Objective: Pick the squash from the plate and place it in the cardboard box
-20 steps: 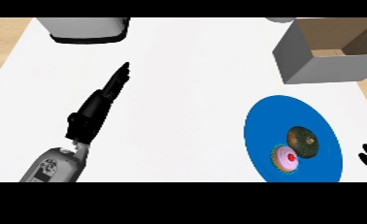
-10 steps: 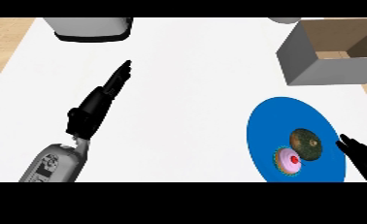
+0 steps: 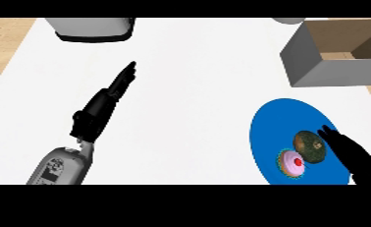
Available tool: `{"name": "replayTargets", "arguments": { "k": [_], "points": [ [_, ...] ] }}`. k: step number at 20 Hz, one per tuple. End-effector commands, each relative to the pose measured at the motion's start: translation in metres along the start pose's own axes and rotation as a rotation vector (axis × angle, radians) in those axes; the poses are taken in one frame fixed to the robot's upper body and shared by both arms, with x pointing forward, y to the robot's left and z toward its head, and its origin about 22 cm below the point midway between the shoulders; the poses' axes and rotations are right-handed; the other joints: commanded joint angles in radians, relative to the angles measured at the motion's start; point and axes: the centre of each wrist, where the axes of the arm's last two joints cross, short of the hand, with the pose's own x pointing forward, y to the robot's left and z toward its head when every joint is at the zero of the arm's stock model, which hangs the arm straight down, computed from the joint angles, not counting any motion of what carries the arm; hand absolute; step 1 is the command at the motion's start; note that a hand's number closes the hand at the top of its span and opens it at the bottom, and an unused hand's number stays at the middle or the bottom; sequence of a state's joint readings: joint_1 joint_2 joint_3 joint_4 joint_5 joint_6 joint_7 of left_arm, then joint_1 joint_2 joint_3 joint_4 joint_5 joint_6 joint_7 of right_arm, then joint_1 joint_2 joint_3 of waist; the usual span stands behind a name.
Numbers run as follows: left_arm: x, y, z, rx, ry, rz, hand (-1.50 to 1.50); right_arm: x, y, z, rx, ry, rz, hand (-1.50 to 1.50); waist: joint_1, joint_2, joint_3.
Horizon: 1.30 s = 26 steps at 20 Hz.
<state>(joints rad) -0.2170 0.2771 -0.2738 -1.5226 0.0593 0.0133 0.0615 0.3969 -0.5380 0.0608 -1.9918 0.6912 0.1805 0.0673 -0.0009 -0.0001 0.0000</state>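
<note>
The blue plate (image 3: 270, 137) sat toward the lower right of the white counter (image 3: 196, 83), and everything here hung off it. On the plate lay the squash (image 3: 309, 146), dark green with brownish patches, toward the plate's right side. Just left of and below the squash, touching or nearly so, sat a small pink cupcake (image 3: 293, 164) with a red dot on top.

The right hand (image 3: 349, 153) came in over the plate's right edge, fingers straight and unclenched, fingertips just beside the squash's right flank; whether they touched it could not be told. Nothing was in its grasp.

Up from the plate, well apart, stood the cardboard box (image 3: 319, 61), open at the top. Far left of the plate, the left hand (image 3: 101, 108) lay over the counter, fingers stretched out straight, holding nothing. A grey appliance (image 3: 91, 28) stood at the far upper left.
</note>
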Motion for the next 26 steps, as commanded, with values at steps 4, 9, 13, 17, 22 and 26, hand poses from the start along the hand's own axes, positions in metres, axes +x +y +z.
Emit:
{"name": "replayTargets", "arguments": {
  "k": [4, 9, 13, 17, 22, 26],
  "points": [
    [0.006, 0.003, 0.004, -0.013, 0.003, -0.002, 0.0, 0.0, 0.024, -0.027, -0.043, -0.023, -0.009, -1.5, 0.0, 0.0, 0.0],
    [0.009, -0.016, -0.01, 0.008, -0.015, -0.01, 0.0, -0.016, 0.017, -0.026, -0.042, -0.028, -0.002, -1.5, -0.003, 0.0, 0.0],
    [-0.001, -0.003, 0.002, -0.002, 0.009, -0.007, 0.0, -0.016, 0.035, -0.037, -0.015, -0.01, 0.034, -1.5, -0.001, 0.0, 0.0],
    [0.007, 0.019, 0.007, 0.009, -0.001, -0.001, 0.0, -0.016, 0.038, -0.04, 0.035, 0.005, 0.039, -1.5, 0.0, 0.0, 0.0],
    [0.001, -0.007, -0.001, 0.003, 0.011, -0.01, 0.0, -0.017, 0.044, -0.048, 0.05, 0.013, 0.036, -1.5, -0.001, 0.0, 0.0],
    [-0.002, -0.007, 0.014, -0.016, -0.007, 0.013, 0.0, -0.028, 0.053, -0.059, 0.067, 0.029, 0.051, -1.5, 0.003, -0.001, 0.0]
  ]
}}
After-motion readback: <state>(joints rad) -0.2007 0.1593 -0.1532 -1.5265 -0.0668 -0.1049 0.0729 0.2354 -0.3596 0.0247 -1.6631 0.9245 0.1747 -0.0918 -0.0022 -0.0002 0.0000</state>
